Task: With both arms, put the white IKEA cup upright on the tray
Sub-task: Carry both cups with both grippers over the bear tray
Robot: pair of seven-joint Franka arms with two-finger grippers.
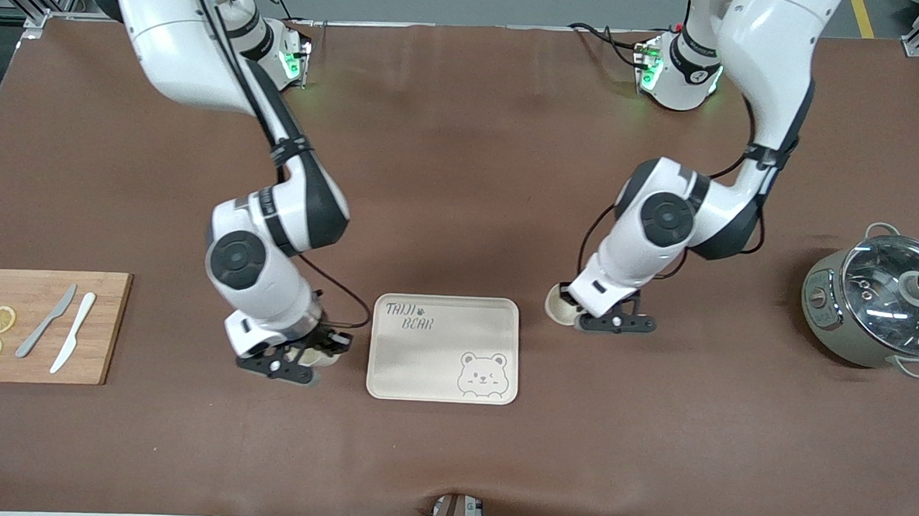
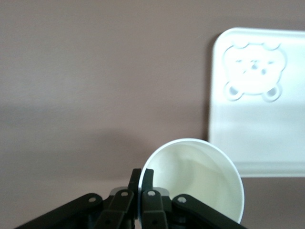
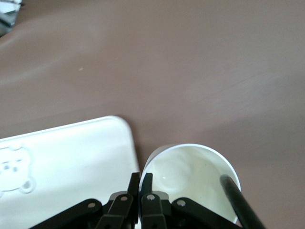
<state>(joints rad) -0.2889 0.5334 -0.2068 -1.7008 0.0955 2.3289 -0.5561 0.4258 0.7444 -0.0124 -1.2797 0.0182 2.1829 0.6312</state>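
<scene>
The cream tray (image 1: 424, 365) with "TAIJI BEAR" lettering and a bear drawing lies empty at the middle of the table. One white cup (image 1: 558, 303) is held up off the table beside the tray toward the left arm's end. My left gripper (image 1: 581, 316) is shut on its rim. In the left wrist view the fingers (image 2: 148, 175) pinch the cup's (image 2: 200, 176) wall, with the tray (image 2: 257, 143) close by. A second white cup (image 1: 320, 354) is beside the tray toward the right arm's end. My right gripper (image 1: 306, 354) is shut on its rim. The right wrist view shows that cup (image 3: 190, 176), the gripper (image 3: 141, 179) and the tray (image 3: 71, 162).
A wooden cutting board (image 1: 107, 328) with two knives and two lemon slices lies at the right arm's end. A grey pot with a glass lid (image 1: 880, 303) stands at the left arm's end. A black cable (image 3: 236, 200) crosses the right cup's rim.
</scene>
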